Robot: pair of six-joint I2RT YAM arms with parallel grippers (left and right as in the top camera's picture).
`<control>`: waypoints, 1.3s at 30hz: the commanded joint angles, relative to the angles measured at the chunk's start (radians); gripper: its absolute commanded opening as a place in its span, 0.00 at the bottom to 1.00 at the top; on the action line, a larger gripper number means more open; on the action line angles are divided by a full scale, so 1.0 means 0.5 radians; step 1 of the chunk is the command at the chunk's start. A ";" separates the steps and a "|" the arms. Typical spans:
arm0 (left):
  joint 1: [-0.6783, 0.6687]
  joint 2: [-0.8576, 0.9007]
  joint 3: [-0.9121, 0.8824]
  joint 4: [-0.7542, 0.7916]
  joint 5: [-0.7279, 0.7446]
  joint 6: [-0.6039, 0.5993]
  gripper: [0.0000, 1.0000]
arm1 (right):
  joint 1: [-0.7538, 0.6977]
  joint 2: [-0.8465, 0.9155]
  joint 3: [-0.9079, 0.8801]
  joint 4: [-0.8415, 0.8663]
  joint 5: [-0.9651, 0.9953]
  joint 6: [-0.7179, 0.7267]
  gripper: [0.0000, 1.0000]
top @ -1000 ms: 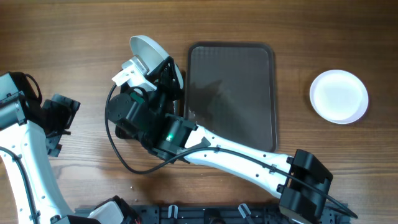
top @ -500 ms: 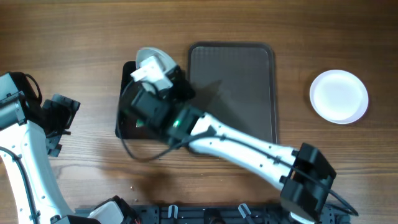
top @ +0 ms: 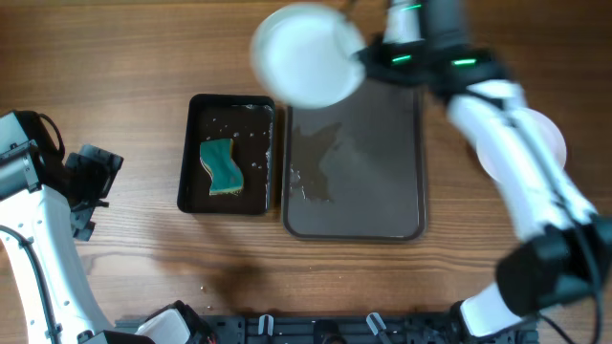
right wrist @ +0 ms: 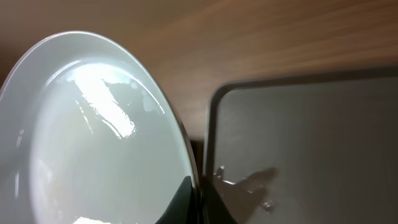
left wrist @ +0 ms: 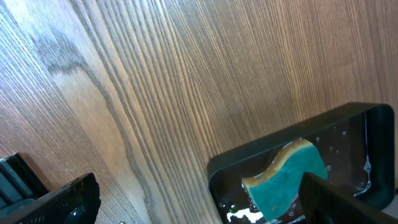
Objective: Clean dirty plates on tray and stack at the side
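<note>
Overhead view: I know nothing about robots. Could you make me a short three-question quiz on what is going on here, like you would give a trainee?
1. True or false: the sponge lies in the small black tray.
2. What does the right gripper hold? A) a white plate B) the sponge C) nothing
3. How many plates lie on the dark brown tray?

Key: 1 true; 2 A; 3 zero, it holds only a wet patch.
</note>
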 commanded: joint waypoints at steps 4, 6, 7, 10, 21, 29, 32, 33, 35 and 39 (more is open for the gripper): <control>0.010 -0.014 0.028 0.000 -0.027 -0.025 1.00 | -0.922 -0.240 0.017 -0.546 -0.221 -0.082 0.04; 0.010 -0.014 0.027 0.000 -0.027 -0.025 1.00 | -1.180 -0.210 -0.043 -0.607 -0.118 -0.117 0.04; 0.010 -0.014 0.028 0.000 -0.027 -0.025 1.00 | -1.277 -0.198 -0.078 -0.609 -0.118 -0.126 0.04; 0.010 -0.014 0.027 0.000 -0.027 -0.025 1.00 | -1.670 -0.148 -0.256 -0.612 -0.106 -0.137 0.04; 0.010 -0.014 0.027 0.000 -0.027 -0.025 1.00 | -2.085 -0.134 -0.831 -0.313 0.493 -0.225 0.04; 0.010 -0.014 0.028 0.000 -0.027 -0.025 1.00 | -1.791 -0.134 -0.976 -0.072 0.643 -0.232 0.04; 0.010 -0.014 0.027 0.000 -0.027 -0.024 1.00 | -1.710 -0.134 -0.975 -0.058 0.650 -0.221 0.32; 0.010 -0.014 0.028 0.000 -0.027 -0.025 1.00 | -1.694 -0.134 -0.974 -0.061 0.632 -0.217 0.37; 0.011 -0.014 0.027 0.003 -0.027 -0.025 1.00 | -1.666 -0.158 -0.948 -0.124 0.526 -0.224 0.45; 0.010 -0.014 0.027 0.000 -0.027 -0.025 1.00 | -1.592 -0.397 -0.886 -0.291 0.318 -0.331 0.47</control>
